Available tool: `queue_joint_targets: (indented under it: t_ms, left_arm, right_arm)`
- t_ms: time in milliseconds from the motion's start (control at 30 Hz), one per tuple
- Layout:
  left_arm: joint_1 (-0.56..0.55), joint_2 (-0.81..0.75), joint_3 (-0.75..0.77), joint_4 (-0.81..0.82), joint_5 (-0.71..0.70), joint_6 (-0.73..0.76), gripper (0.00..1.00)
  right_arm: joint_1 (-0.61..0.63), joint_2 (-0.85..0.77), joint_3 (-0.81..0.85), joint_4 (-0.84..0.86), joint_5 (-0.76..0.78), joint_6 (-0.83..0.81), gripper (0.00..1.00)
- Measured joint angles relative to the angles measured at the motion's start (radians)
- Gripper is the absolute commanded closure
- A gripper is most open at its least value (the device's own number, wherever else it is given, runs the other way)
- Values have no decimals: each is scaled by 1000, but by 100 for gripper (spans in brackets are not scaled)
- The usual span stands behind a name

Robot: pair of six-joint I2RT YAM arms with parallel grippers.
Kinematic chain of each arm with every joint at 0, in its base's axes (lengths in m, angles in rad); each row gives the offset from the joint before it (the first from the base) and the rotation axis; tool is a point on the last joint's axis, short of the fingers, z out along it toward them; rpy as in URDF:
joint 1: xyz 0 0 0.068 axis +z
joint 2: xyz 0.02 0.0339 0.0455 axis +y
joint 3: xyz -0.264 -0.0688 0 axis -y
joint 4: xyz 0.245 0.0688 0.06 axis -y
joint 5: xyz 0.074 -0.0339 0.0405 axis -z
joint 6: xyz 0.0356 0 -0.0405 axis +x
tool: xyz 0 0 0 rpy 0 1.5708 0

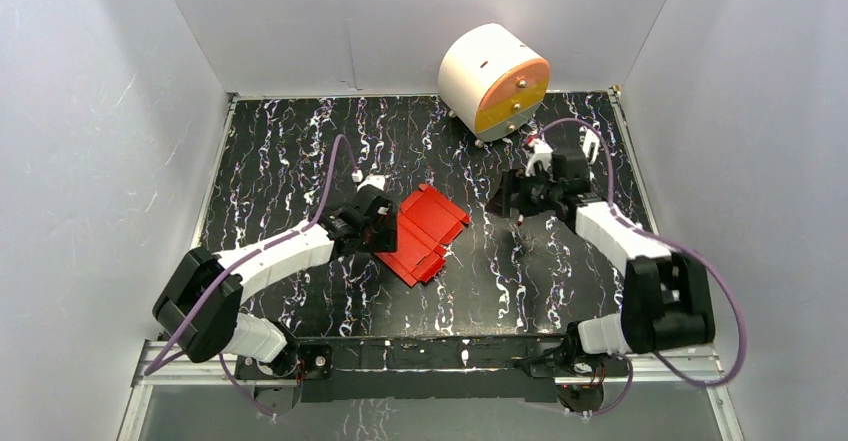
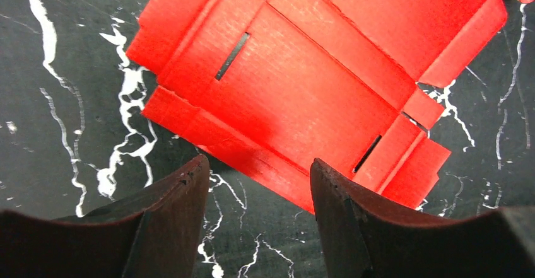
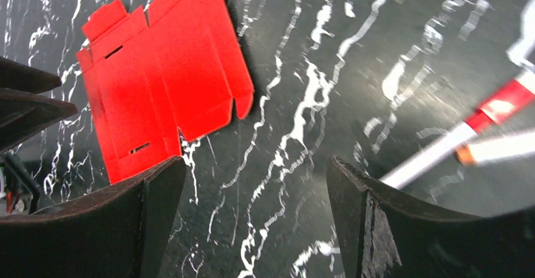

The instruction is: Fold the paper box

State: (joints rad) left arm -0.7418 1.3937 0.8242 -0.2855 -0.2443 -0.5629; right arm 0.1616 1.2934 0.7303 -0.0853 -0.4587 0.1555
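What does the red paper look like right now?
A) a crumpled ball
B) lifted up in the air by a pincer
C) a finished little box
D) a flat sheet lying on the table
D: the paper box lies spread out flat on the table with its flaps unfolded, and the left pincer is open at its edge, not gripping it.

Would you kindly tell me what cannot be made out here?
Top view: the left claw hides the left edge of the paper box.
Left wrist view: the frame's top edge cuts off the box.
Right wrist view: the pens are blurred and cut off at the right edge.
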Motion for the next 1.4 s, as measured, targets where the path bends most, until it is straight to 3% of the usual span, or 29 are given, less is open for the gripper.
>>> queue_joint_targets:
  t_ms: [300,600,767,1100,1400]
  left_arm:
    - [44,14,-102,117,115,-61,48]
    - [72,60,-116,178,142,-97,54]
    - [76,69,-118,195,140,-110,55]
    - [78,64,-122,200,129,-133,53]
    - [90,-100,-130,130,83,-156,38]
  right_arm:
    - [112,363,218,121,-115,1,25]
    - [188,662,392,164,-197,4,34]
    - [205,684,397,191,-230,17,50]
    - [208,689,350,273,-325,97,100]
    - [208,531,192,366,-285,239,100]
